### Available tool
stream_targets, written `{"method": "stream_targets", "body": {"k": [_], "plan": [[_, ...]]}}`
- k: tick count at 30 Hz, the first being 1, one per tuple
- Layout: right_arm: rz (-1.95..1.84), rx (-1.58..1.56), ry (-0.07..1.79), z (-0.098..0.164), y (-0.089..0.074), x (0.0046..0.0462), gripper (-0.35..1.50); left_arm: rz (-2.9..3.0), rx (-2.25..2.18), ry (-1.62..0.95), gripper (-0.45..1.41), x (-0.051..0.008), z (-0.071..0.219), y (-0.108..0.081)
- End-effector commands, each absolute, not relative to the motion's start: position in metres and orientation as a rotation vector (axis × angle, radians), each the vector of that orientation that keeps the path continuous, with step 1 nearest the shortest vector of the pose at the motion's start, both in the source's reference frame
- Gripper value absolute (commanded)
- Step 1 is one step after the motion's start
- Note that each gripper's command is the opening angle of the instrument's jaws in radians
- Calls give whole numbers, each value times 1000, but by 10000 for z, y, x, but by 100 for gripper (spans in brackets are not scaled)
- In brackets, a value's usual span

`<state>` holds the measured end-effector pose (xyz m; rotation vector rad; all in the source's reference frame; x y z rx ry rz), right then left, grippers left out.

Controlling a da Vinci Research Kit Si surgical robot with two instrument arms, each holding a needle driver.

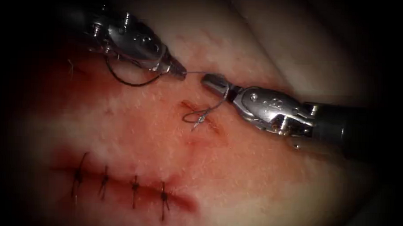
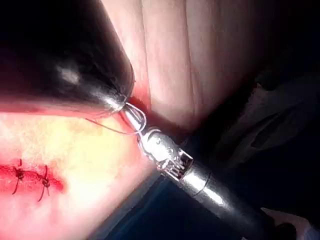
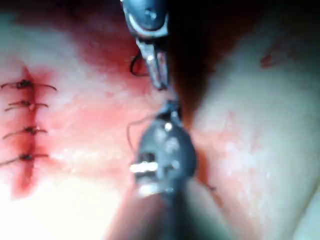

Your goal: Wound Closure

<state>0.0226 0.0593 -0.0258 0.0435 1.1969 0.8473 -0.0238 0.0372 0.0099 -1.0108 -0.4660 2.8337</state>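
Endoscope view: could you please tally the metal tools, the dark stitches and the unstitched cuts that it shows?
Silver metal needle drivers: 2, the left tool, shut on the thin grey thread, and the right tool, with the thread wrapped around its jaws.
Dark knotted stitches along the closed cut: 4.
Short red unstitched cut: 1.
Total: 7.

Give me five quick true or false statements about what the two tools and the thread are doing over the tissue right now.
1. The left tool and the right tool meet tip to tip above the tissue. True.
2. A short span of thread runs between the two end effectors. True.
3. The lower cut is still unstitched. False: four stitches cross it.
4. The right tool holds a curved needle. False: thread wraps around it and trails down to a small knot on the tissue.
5. Red fluid stains the tissue around the small upper cut. True.
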Motion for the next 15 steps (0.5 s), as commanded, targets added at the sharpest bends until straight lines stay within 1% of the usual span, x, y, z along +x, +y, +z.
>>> {"method": "stream_targets", "body": {"k": [1,4,11,15], "plan": [[843,48,1204,-254,581,232,-35,2832,-1010,-467,-35,-248,106,371],[849,34,1221,-259,573,232,-35,2837,-1012,-476,-35,-259,118,361],[871,-9,1241,-261,577,222,-35,2846,-1012,-476,-35,-261,131,350],[984,-30,1276,-260,578,219,-35,2848,-1018,-486,-35,-267,130,342]]}}
